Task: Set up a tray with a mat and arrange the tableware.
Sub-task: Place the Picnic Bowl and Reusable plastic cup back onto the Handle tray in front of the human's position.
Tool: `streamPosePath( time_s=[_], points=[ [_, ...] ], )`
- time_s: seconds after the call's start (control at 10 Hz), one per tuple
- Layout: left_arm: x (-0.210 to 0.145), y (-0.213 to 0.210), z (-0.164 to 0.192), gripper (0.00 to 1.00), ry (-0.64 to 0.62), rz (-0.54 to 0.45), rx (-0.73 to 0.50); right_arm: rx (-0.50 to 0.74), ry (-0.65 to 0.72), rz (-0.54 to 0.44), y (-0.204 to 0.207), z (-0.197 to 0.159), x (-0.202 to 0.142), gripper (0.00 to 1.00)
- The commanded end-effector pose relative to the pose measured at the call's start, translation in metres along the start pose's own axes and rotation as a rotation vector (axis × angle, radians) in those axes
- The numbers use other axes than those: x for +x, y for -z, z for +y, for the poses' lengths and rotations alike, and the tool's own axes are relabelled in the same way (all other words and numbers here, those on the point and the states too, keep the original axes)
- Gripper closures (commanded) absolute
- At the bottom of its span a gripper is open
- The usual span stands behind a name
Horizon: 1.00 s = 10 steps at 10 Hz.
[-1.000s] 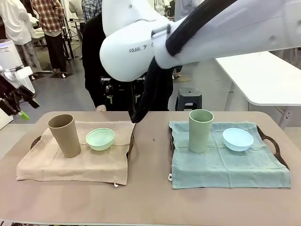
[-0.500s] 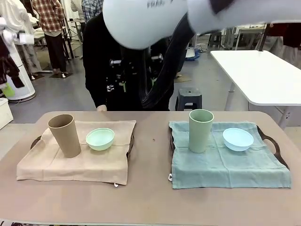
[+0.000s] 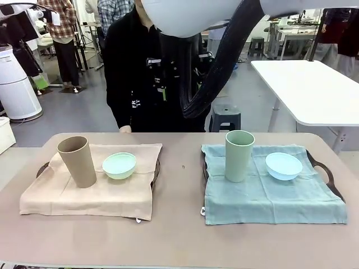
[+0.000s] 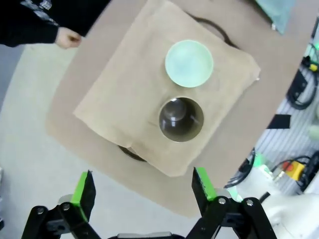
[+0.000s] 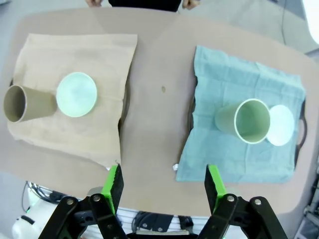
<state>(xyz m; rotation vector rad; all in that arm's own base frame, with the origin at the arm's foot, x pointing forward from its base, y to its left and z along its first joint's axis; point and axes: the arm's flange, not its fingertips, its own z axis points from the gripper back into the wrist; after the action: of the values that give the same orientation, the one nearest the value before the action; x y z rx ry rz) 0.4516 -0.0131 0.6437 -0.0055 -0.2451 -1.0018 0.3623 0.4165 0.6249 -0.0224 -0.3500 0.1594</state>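
Tableware is all down and paired cup with bowl, which reads as two finished place settings. Tan tumbler [image 3: 78, 161] stands upright on the beige mat [image 3: 90, 193], mint bowl [image 3: 119, 165] just beside it at its 3 o'clock, apart, not touching. Pale green tumbler [image 3: 239, 155] stands upright on the blue-green mat [image 3: 269, 196], light blue bowl [image 3: 283, 166] at its 3 o'clock, close, with a small gap in the front view.

Each mat drapes over a dark tray: tray handles [image 3: 321, 166] poke out at the mat edges. Beige mat hangs past its tray at 6 o'clock, so the cloth hides most of the rim. Cups sit toward 9 o'clock of each mat, bowls toward centre, same layout on both. My guess is that's deliberate mirroring, not chance.

My left pincer [image 4: 142, 191] is spread wide, nothing between the green pads, high above the beige setting with the tan tumbler's mouth at 12 o'clock of the fingers. My right pincer [image 5: 164, 191] is also wide and empty, high over the table [image 5: 159, 124], both settings spread out below it.

Person in black [image 3: 151, 67] stands at the table's far edge, 12 o'clock in the front view, one hand [image 4: 67, 37] resting near the beige mat's corner.

Judgement: arranging looks done, arms parked up clear so nothing gets knocked. Only risk I see is snagging an overhanging mat edge on any next descent.
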Motion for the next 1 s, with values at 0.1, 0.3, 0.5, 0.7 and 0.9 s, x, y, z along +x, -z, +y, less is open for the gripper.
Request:
streamPosePath(
  time_s=[0.1, 0.3, 0.5, 0.7, 0.9],
  points=[
    [-0.0101, -0.0081, -0.0004, 0.0, 0.029, -0.029, -0.086, 0.002, -0.015, -0.01, -0.0033, 0.0053, -0.0005, 0.16],
    [-0.0101, -0.0081, -0.0004, 0.0, 0.029, -0.029, -0.086, 0.002, -0.015, -0.01, -0.0033, 0.0053, -0.0005, 0.16],
    [-0.0101, -0.0081, -0.0004, 0.0, 0.029, -0.029, -0.086, 0.002, -0.015, -0.01, -0.0033, 0.0053, -0.0005, 0.16],
    [-0.0101, -0.0081, -0.0004, 0.0, 0.029, -0.029, -0.086, 0.002, -0.015, -0.01, -0.0033, 0.0053, -0.0005, 0.16],
    [-0.0101, -0.0081, -0.0004, 0.0, 0.029, -0.029, -0.086, 0.002, -0.015, -0.01, -0.0033, 0.0053, -0.0005, 0.16]
  ],
)
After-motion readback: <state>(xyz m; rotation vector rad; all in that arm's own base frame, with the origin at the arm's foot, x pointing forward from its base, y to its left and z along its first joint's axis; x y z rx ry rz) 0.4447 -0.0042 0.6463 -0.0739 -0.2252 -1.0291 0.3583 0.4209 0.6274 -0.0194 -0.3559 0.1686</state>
